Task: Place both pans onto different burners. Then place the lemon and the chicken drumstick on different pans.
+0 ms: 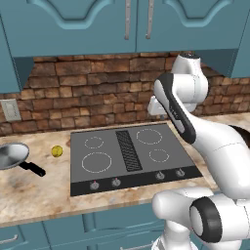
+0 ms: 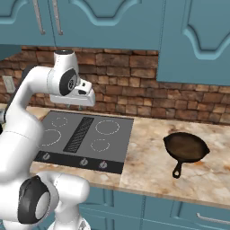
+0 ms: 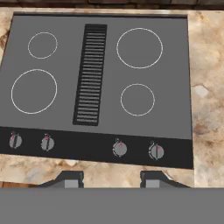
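The shiny silver-grey pan [image 1: 12, 155] rests on the counter left of the cooktop [image 1: 129, 168], its black handle pointing to the front right. The lemon [image 1: 57, 151] lies between that pan and the cooktop. The dark brown pan [image 2: 186, 148] sits on the counter right of the cooktop, handle toward the front. All burners [image 3: 34, 91] [image 3: 139, 48] are bare. My gripper [image 3: 111, 179] hangs open high above the cooktop's front edge, nothing between its fingers. The chicken drumstick is out of view.
A black ribbed vent strip [image 3: 90, 74] runs down the cooktop's middle, with knobs [image 3: 119, 148] along its front. A brick wall [image 1: 88, 93] and blue cabinets [image 1: 88, 24] stand behind. A wall socket [image 1: 10, 110] is at the far left.
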Controlling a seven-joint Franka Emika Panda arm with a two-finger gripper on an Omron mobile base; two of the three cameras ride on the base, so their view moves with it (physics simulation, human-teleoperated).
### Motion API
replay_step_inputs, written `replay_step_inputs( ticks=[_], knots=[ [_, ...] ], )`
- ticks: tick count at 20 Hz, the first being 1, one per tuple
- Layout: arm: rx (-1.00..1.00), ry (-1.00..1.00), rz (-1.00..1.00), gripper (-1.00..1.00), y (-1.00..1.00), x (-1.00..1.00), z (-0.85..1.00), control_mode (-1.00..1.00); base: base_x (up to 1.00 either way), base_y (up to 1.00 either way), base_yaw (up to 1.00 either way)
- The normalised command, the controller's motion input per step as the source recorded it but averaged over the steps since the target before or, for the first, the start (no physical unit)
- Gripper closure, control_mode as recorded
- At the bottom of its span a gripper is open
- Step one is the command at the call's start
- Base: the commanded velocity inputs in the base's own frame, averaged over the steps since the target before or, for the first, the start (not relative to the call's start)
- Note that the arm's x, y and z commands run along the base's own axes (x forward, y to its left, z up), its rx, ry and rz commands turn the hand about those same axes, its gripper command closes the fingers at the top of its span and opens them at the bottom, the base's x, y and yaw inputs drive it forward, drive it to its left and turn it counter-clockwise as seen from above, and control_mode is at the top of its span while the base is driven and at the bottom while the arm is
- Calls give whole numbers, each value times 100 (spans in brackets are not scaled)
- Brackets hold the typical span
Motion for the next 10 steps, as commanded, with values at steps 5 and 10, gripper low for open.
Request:
replay_step_inputs(
  ticks=[5,10],
  knots=[
    [0,0,0,-100,-22,-7,0,-100,0,0,0],
    [-2,0,0,-100,-60,-15,0,-100,0,0,0]
  ],
)
